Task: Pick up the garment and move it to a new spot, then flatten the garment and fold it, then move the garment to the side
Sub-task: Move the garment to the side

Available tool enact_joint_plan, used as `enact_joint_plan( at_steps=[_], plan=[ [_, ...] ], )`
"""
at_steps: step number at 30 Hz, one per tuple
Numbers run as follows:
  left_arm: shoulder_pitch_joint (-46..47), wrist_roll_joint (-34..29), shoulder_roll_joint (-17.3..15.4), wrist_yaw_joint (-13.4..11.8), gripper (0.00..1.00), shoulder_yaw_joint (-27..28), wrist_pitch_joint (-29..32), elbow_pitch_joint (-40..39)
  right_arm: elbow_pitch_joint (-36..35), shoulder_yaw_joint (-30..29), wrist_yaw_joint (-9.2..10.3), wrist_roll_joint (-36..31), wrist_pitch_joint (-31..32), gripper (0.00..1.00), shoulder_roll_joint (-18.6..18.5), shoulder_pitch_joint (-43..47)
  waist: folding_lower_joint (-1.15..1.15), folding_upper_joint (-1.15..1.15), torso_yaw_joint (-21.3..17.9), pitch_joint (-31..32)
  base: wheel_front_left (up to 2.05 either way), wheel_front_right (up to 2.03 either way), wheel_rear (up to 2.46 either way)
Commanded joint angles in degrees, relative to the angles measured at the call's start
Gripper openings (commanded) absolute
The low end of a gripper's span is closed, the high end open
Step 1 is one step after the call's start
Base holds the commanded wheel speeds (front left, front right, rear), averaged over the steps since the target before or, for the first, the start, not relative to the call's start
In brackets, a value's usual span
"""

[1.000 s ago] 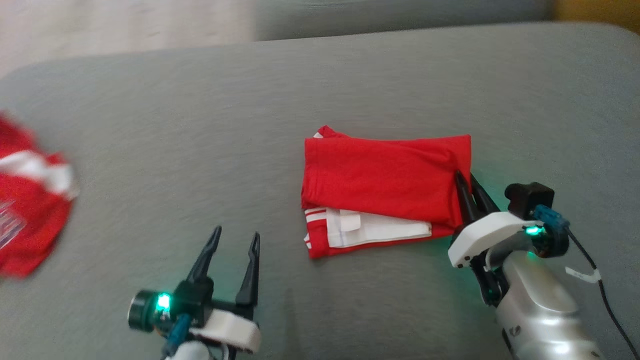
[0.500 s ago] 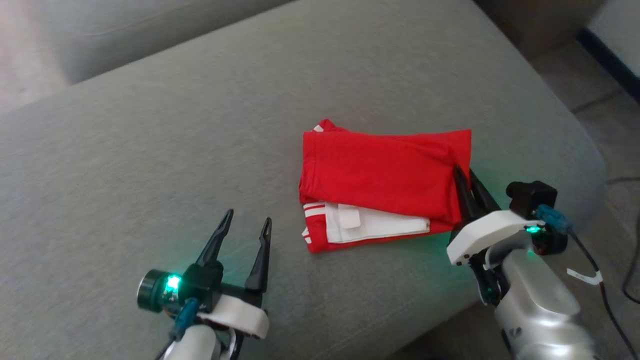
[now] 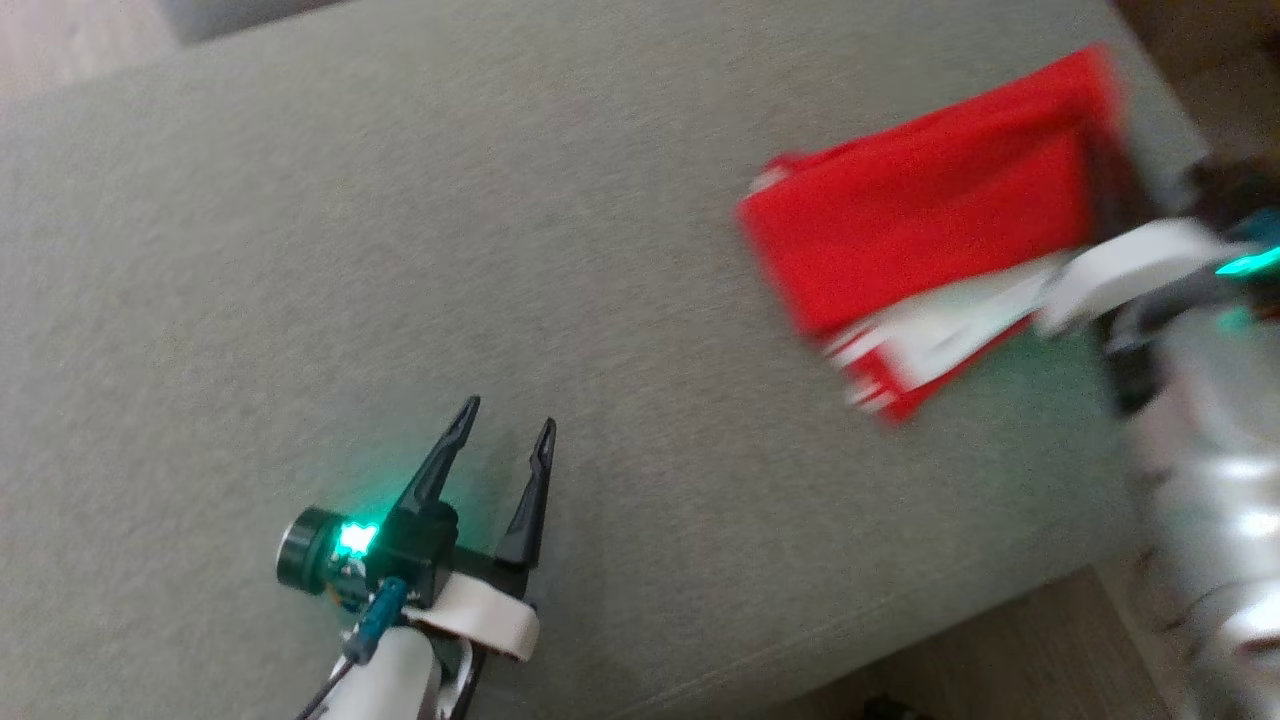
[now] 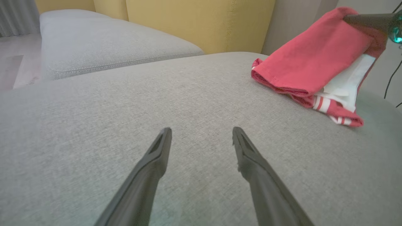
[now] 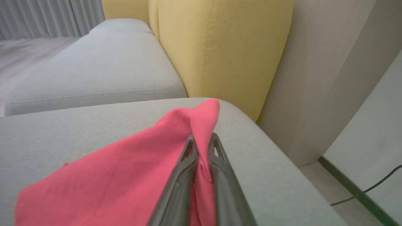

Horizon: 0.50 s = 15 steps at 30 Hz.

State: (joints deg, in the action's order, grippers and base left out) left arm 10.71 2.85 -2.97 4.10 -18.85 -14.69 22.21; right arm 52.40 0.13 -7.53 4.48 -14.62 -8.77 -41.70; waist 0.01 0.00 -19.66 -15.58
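Your left gripper (image 3: 510, 414) hangs over the grey cushion (image 3: 300, 250) at the near left, fingers spread wide with nothing between them. Over on the right, the folded red garment (image 3: 920, 230) sits by the cushion's right edge. Its long axis runs near-left to far-right, with the white-striped layer on the near side. The far-right corner is lifted, your right gripper (image 5: 202, 138) clamped tight on the cloth.

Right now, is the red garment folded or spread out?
Folded. The garment shows stacked layers, with the right gripper pinching one corner.
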Motion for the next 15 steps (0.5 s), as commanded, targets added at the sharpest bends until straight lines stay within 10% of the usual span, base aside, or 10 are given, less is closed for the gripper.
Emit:
enact_joint_plan(
  at_steps=[1, 7, 8, 15],
  plan=[
    [2.5, -0.8, -0.4, 0.1, 1.00, 1.7, -0.3, -2.0, 1.3, -2.9, 0.04, -3.2, 0.2, 0.00, -4.0, -4.5, -0.01, 0.00, 4.4, -3.4, 0.00, 0.00, 0.00],
    [4.4, -1.3, -0.7, 0.1, 1.00, 2.4, -0.3, -3.0, 5.9, -14.5, 0.04, -13.1, 2.1, 0.00, -12.5, -9.9, -0.01, 0.00, 8.8, -7.0, 0.00, 0.00, 0.00],
    [4.9, -1.4, -0.7, 0.1, 1.00, 2.7, -0.3, -3.2, 6.3, -21.2, 0.04, -17.7, 2.7, 1.00, -14.2, -10.8, -0.01, 0.00, 9.8, -7.9, 0.00, 0.00, 0.00],
    [4.5, -1.1, -0.6, -0.5, 1.00, 3.6, -0.3, -3.4, 3.1, -26.2, 0.04, -22.3, 0.0, 1.00, -8.5, -12.1, -0.01, 0.00, 10.7, -6.6, 0.00, 0.00, 0.00]
  ],
)
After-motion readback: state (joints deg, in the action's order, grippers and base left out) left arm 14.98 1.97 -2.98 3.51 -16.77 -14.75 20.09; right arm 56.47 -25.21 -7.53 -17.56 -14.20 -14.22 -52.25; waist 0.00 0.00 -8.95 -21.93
